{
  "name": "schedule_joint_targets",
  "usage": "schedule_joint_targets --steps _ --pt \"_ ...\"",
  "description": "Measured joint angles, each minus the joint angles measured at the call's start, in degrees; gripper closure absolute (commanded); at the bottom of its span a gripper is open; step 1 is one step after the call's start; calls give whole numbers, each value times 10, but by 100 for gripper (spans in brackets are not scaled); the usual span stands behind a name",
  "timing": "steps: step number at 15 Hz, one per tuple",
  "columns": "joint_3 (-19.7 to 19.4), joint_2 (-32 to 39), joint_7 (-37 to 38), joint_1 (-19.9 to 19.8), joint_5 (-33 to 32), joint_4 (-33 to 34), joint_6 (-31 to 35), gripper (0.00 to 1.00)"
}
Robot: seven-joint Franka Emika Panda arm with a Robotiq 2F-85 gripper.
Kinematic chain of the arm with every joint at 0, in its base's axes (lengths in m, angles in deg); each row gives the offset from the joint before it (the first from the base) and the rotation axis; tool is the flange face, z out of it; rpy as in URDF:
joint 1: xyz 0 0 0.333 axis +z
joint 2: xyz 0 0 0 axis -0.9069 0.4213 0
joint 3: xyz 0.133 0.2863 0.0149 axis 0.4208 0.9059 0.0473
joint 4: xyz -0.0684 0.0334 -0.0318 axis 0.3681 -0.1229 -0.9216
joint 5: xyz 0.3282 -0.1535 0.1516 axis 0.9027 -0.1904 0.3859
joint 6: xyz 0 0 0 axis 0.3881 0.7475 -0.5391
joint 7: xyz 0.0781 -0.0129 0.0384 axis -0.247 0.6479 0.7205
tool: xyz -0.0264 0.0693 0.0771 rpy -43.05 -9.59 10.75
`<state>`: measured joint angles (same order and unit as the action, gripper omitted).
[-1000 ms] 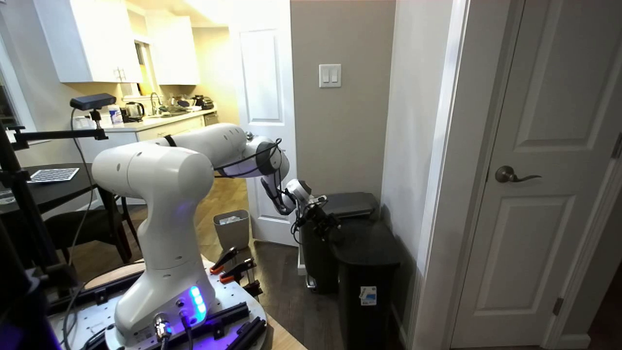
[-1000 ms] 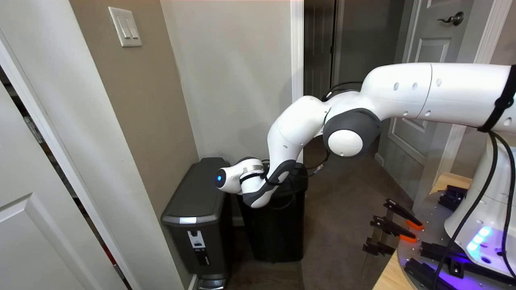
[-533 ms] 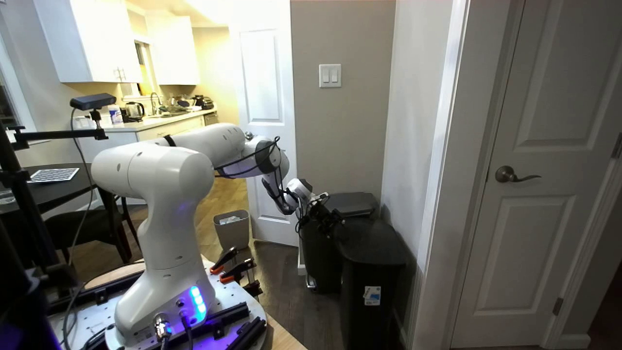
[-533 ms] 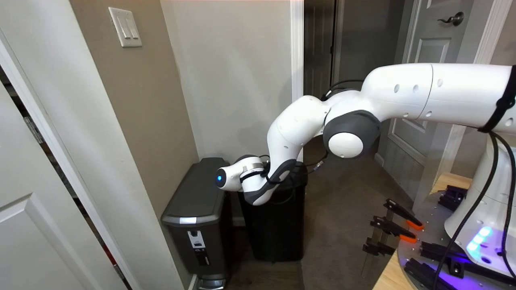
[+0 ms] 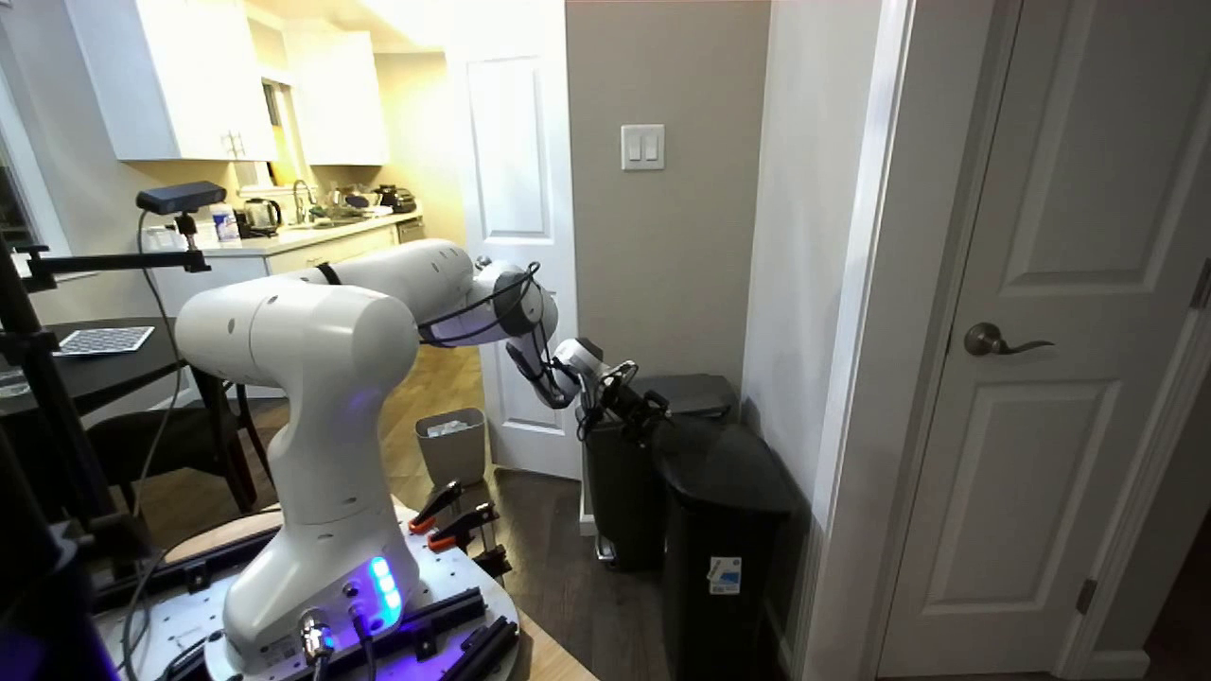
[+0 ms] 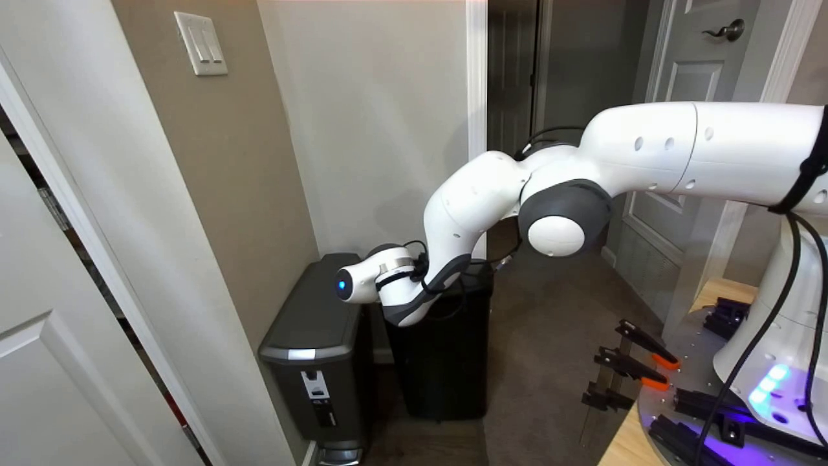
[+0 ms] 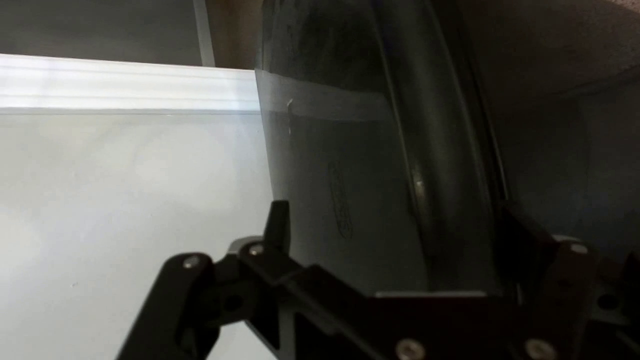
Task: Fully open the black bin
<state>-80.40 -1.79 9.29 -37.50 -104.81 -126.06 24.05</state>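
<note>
The black bin [image 5: 695, 539] stands against the wall, with a pale label low on its front in an exterior view. Its black body also shows in an exterior view [image 6: 446, 369], where my arm covers much of its top. The lid looks shut. In the wrist view the lid [image 7: 345, 180] fills the middle, with a small embossed mark and a rounded edge. My gripper [image 7: 395, 215] is open, one finger over the lid's flat face and the other by its dark rim. Contact is too dark to tell. The gripper [image 5: 659, 416] is at the lid's edge in an exterior view.
A wider grey bin [image 6: 310, 310] with a dark lid stands close beside the black bin, under my wrist. Walls stand close behind both bins. A small open wastebasket [image 5: 454, 449] is near the white door. Clamps [image 5: 464, 525] stick out from the robot's table.
My gripper has risen a little, and my wrist has moved slightly toward the grey bin. The black bin shifted slightly toward the wall early on, then stayed still. The lid looks unchanged.
</note>
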Motion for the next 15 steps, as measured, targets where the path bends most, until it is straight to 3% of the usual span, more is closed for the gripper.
schedule_joint_targets --steps 15 --pt "-5 -10 11 -71 5 54 0 0"
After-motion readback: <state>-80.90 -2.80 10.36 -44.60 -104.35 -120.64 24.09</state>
